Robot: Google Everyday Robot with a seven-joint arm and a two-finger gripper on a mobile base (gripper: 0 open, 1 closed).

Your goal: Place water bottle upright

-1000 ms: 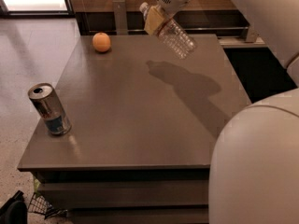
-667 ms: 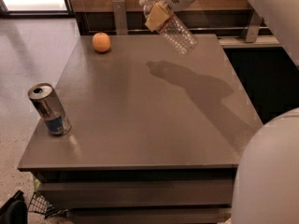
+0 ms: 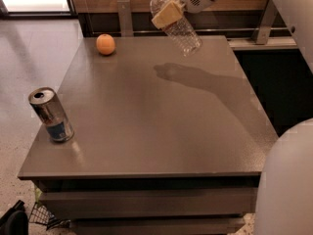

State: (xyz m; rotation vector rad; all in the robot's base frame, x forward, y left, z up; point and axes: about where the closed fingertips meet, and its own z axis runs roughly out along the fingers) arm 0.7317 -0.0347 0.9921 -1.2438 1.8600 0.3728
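The water bottle (image 3: 178, 27) is a clear ribbed plastic bottle with a white cap. It hangs in the air above the far part of the grey table (image 3: 161, 121), tilted with its cap up and to the left. My gripper (image 3: 168, 13) is shut on the water bottle near its upper half, its tan fingers (image 3: 165, 16) pressed across the bottle. The arm reaches in from the upper right. The bottle's shadow lies on the tabletop below it.
An orange (image 3: 105, 44) sits at the table's far left corner. A silver drink can with a blue label (image 3: 51, 114) stands at the left front edge. A white rounded robot part (image 3: 286, 185) fills the lower right. A dark rail runs behind the table.
The gripper and the bottle have risen, the gripper moving slightly right. The bottle has turned more upright, its cap now higher.
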